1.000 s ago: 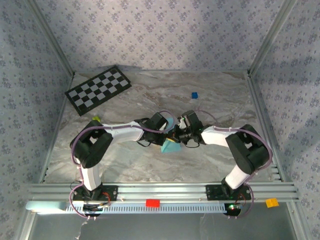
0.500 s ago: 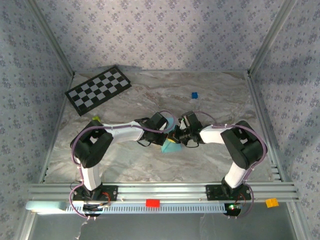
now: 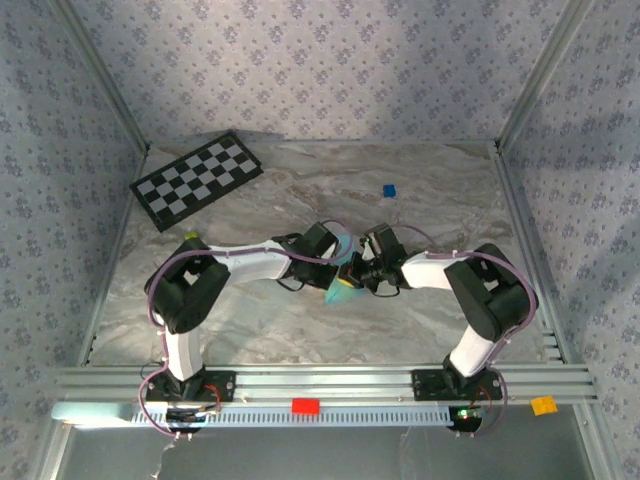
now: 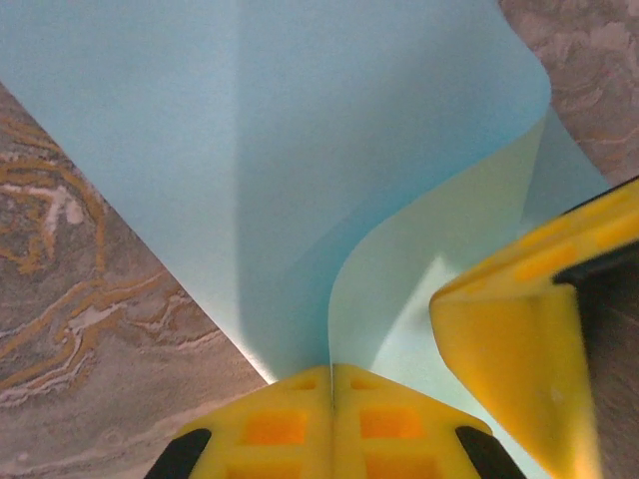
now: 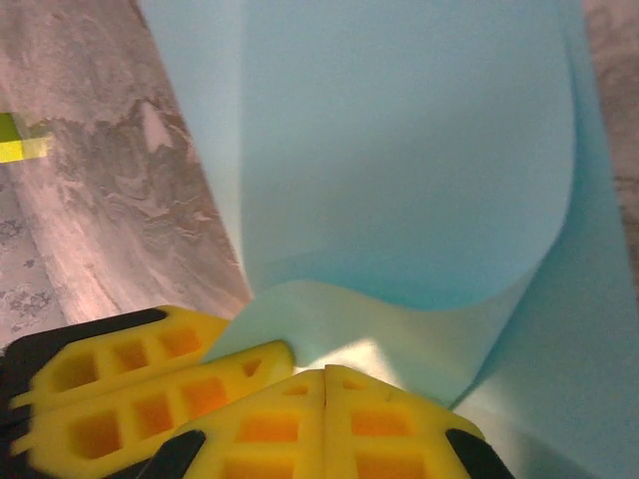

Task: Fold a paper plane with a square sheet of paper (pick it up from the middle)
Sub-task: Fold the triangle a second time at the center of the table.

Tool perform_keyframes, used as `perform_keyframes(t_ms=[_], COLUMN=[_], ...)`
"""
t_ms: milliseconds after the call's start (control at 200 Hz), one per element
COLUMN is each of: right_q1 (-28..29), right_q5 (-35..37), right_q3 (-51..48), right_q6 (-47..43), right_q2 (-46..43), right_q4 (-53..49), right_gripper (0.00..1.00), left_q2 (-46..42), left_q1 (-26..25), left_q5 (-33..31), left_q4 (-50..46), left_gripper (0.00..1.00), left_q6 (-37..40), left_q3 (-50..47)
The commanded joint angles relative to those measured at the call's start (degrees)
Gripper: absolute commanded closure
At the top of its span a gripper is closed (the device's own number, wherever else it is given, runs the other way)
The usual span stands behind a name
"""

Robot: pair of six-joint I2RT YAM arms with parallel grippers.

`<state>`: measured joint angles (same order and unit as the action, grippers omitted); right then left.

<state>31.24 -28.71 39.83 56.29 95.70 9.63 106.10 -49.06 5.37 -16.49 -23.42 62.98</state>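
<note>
A: Whereabouts of the thin light sky-blue sheet of paper [image 3: 343, 291]?
B: Middle of the marbled grey-brown counter [image 3: 260, 330], between the two arms at their meeting point. Hard to tell whether touching the counter underneath.
A: Left hand [image 4: 331, 381]?
B: Clenched on the sheet, with yellow fingertips pressed flush together and paper rising straight out of the seam.
A: And the right hand [image 5: 324, 384]?
B: Also shut, but with no paper between its fingertips, just beside the left hand. From the left wrist, seen as a yellow wedge at the right edge.
A: Shape of the sheet?
B: Not flat. Bent and doubled over, with one layer curling in front of another and a soft shaded bend running up from the pinch.
A: Anything else around?
B: Black-and-white checkerboard [image 3: 195, 178] at the far left corner and a tiny dark-blue cube [image 3: 389, 190] toward the far right, both well apart from the sheet. Small yellow-green tab [image 3: 190, 237] near the left arm's elbow. Red block [image 3: 305, 405] and orange block [image 3: 543, 405] down on the near metal rail [image 3: 380, 382]
</note>
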Motion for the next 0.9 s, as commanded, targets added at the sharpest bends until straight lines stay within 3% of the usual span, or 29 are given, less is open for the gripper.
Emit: perform_keyframes(t_ms=[0, 895], right_q1=[-0.7, -3.7], right_q5=[0.7, 0.4], right_q3=[2.1, 3.9], right_q6=[-1.1, -2.8], right_q2=[-1.8, 0.7], right_q4=[-2.5, -5.3], right_gripper=[0.98, 0.97], left_q2=[2.0, 2.4], left_q1=[0.2, 0.1], left_q5=[0.6, 0.7], left_q4=[-2.5, -2.1], left_gripper=[0.98, 0.98], left_q6=[0.8, 0.8], left_q3=[-0.3, -0.4])
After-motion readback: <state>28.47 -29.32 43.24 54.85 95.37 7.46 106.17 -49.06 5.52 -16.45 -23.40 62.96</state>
